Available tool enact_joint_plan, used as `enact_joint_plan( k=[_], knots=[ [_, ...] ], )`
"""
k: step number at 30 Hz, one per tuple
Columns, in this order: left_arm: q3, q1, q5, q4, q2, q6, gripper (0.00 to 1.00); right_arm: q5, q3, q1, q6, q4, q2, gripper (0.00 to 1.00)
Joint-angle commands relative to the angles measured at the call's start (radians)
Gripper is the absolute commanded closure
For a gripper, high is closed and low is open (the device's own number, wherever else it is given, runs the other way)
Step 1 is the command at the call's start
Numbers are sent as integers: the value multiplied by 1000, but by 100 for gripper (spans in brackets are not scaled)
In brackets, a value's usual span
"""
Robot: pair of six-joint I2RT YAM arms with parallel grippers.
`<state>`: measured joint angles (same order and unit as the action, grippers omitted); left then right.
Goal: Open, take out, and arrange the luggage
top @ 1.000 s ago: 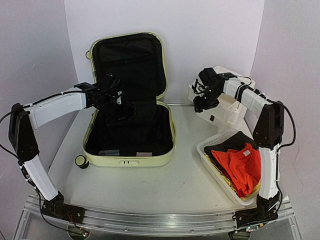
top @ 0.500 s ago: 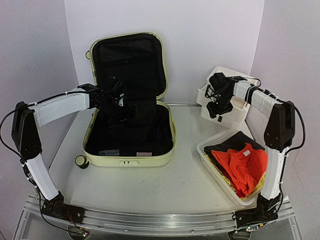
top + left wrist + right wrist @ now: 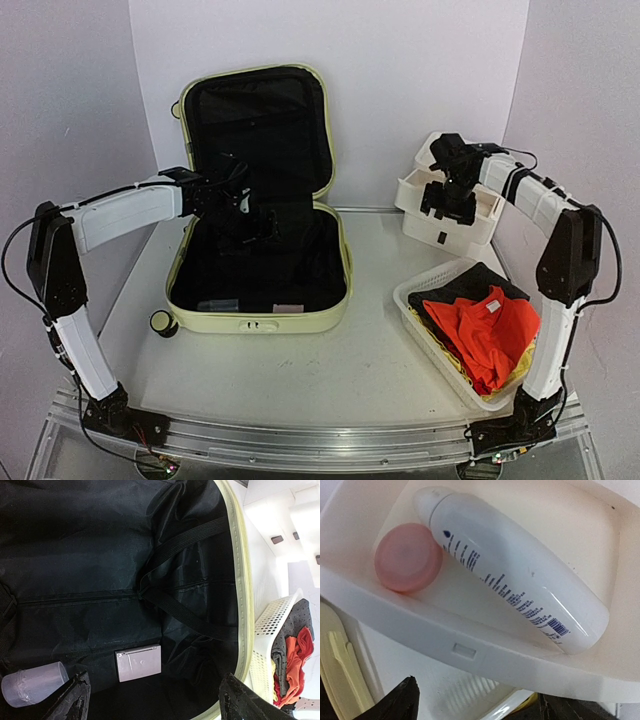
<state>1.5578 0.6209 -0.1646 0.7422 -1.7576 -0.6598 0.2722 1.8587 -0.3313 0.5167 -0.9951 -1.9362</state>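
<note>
the luggage is laid open at the left-centre of the table, lid stood upright; the left gripper is held over its interior, jaws spread and empty; the right gripper is spread empty above a drawer holding a white bottle

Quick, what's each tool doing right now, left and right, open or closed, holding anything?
Left tool: open, holding nothing, over the open luggage.
Right tool: open, holding nothing, above the white bottle in the drawer.
</note>
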Motion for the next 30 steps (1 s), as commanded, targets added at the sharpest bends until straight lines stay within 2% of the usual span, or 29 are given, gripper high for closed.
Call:
enact_joint_plan(
  k=[1, 4, 9, 13, 16, 17, 18, 22, 27, 30],
  knots=[
    [45, -2, -10, -7, 5, -7, 10, 96, 120, 21, 422, -25, -88, 19],
    [38, -2, -7, -7, 12, 0, 10, 114, 145, 20, 548, -33, -126, 26],
    [42, -3, 7, -7, 21, 26, 10, 240, 173, 20, 711, -25, -154, 47],
    [47, -3, 13, -4, 27, 56, 9, 272, 194, 20, 719, 59, -170, 50],
    [57, -4, 15, 9, 31, 80, 9, 299, 217, 20, 686, 59, -172, 59],
    [60, -4, 18, 11, 33, 86, 9, 311, 208, 20, 671, 61, -164, 65],
    [60, -4, 20, 13, 33, 91, 9, 324, 196, 20, 652, 68, -154, 76],
    [61, -4, 19, 16, 32, 101, 9, 345, 168, 21, 494, 102, -126, 99],
    [68, -5, 12, 16, 23, 109, 9, 318, 105, 20, 272, 146, -54, 100],
    [70, -6, 8, 16, 20, 111, 9, 324, 48, 21, 201, 159, 9, 100]
  ],
)
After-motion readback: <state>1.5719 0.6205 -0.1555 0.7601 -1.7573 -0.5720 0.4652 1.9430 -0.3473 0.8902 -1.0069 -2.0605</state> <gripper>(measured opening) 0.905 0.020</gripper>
